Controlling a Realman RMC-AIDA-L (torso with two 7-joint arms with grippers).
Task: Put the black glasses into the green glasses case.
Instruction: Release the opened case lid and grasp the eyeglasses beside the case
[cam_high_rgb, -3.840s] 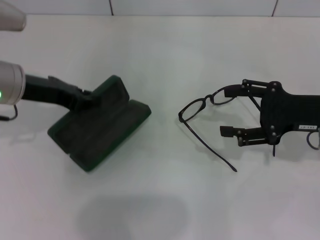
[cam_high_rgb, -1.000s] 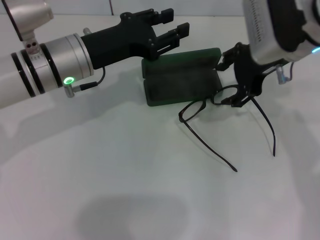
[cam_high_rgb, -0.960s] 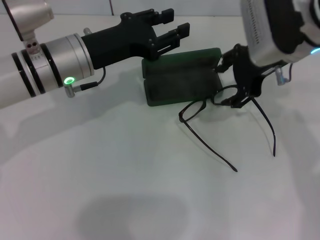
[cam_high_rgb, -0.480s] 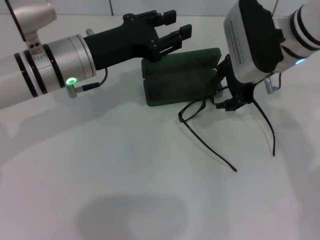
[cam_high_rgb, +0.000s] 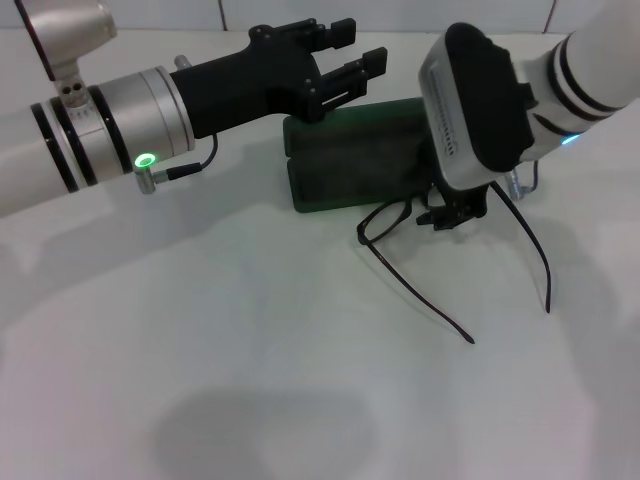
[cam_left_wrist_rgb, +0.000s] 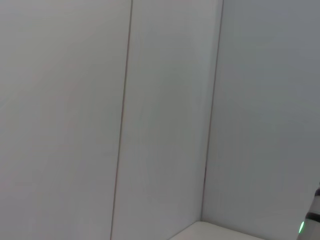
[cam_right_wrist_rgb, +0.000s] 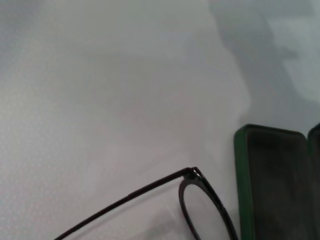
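Note:
The green glasses case (cam_high_rgb: 355, 165) lies open on the white table at the back middle, lid raised at its far side. The black glasses (cam_high_rgb: 361, 237) sit unfolded just in front of it, both temple arms pointing toward me. My right gripper (cam_high_rgb: 452, 212) is down at the glasses' right lens, largely hidden under its wrist. My left gripper (cam_high_rgb: 352, 45) hovers open and empty above the case's far edge. The right wrist view shows one lens and a temple arm of the glasses (cam_right_wrist_rgb: 192, 173) next to the open case (cam_right_wrist_rgb: 272, 180).
The white table (cam_high_rgb: 250, 350) spreads wide in front and to the left. A tiled wall (cam_high_rgb: 400, 12) runs behind it. The left wrist view shows mostly wall panels (cam_left_wrist_rgb: 150, 120).
Over the last second my right wrist has swung left and lower over the glasses' right lens. The glasses have stayed put, but the case, earlier in my left gripper at the left, now lies at the back middle. The left gripper has since let go of it and moved up and away.

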